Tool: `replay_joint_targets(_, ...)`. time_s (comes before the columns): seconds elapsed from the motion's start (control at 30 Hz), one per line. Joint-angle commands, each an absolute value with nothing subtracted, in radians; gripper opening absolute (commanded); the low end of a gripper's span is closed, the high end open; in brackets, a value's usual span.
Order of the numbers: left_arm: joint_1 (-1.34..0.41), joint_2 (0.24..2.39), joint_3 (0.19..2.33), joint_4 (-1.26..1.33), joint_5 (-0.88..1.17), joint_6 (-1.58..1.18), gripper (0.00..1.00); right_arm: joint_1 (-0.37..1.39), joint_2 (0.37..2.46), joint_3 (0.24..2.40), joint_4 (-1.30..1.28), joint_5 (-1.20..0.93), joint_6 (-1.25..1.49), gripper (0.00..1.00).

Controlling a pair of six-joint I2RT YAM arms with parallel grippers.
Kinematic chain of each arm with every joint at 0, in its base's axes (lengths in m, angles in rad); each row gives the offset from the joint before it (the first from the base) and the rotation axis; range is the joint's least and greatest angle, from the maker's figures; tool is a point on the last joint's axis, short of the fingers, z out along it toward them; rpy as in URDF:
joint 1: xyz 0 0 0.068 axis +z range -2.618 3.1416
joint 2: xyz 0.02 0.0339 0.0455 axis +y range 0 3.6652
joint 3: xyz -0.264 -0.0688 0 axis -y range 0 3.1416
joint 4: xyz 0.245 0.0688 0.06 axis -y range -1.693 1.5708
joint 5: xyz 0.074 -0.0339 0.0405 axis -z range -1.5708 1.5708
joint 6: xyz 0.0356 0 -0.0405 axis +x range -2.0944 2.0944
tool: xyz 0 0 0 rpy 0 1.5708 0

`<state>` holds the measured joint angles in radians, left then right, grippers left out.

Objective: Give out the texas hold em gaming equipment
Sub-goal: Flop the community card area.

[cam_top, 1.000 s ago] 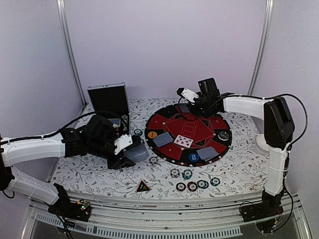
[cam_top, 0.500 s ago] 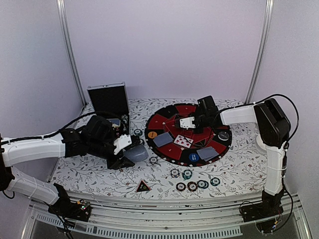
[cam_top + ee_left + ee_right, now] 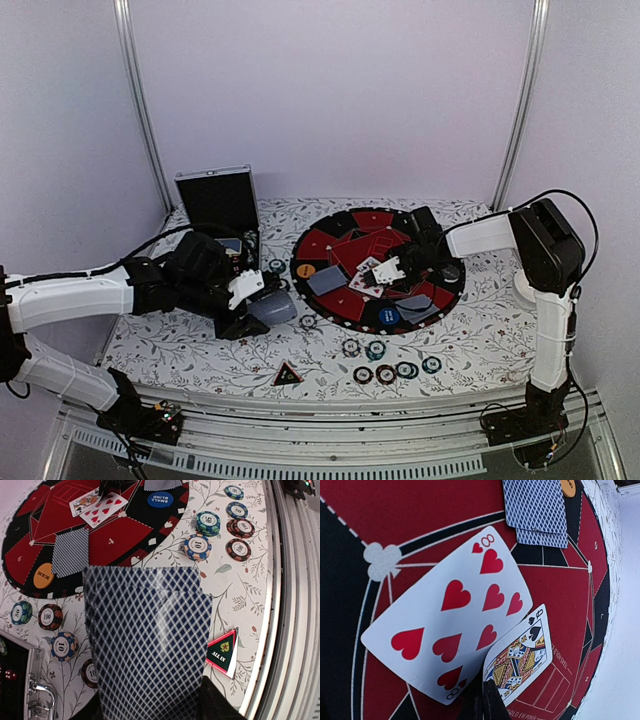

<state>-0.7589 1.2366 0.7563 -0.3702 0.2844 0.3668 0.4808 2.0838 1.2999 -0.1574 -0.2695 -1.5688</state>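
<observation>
1. The right arm has swung in from the far rim of the mat (image 3: 335,245) to its middle, bringing a face-up card down with it. The left arm has not shifted.
2. The right gripper (image 3: 484,700) has its jaws closed, pinching the corner of the queen of spades (image 3: 520,657). The queen lies against the eight of hearts (image 3: 452,615) at the mat's centre.
3. The left gripper (image 3: 250,300) clamps a fanned stack of blue-backed cards (image 3: 145,640), held over the floral table (image 3: 480,340) just left of the mat.
4. Face-down cards (image 3: 326,281) sit in the mat's near segments, beside an orange button (image 3: 305,270), a blue button (image 3: 388,316) and a black button (image 3: 449,271).
5. Poker chips (image 3: 386,374) lie scattered on the table in front of the mat, with a few more by the open case (image 3: 215,198). The red-black triangle (image 3: 288,374) rests near the front edge.
</observation>
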Motion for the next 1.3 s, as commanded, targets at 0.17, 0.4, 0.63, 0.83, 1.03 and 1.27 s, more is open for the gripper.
replay_joint_targets(0.17,-0.735,1.239,0.762,-0.339,0.304,0.373,0.48,0.451,2.066,1.288,-0.211,-0.259,-1.643,0.03)
replay_joint_targets(0.4,-0.732,1.238,0.761,-0.339,0.301,0.373,0.48,0.447,2.065,1.290,-0.214,-0.230,-1.694,0.11)
replay_joint_targets(0.63,-0.730,1.235,0.762,-0.339,0.302,0.373,0.48,0.447,2.009,1.252,-0.214,-0.189,-1.735,0.30)
replay_joint_targets(0.83,-0.729,1.230,0.761,-0.340,0.306,0.373,0.48,0.447,1.893,1.217,-0.201,-0.151,-1.703,0.40)
replay_joint_targets(1.03,-0.729,1.225,0.762,-0.343,0.311,0.372,0.49,0.445,1.738,1.189,-0.104,-0.317,-1.417,0.50)
replay_joint_targets(1.27,-0.729,1.221,0.762,-0.343,0.312,0.370,0.49,0.417,1.904,1.563,-0.205,-0.209,-0.372,0.60)
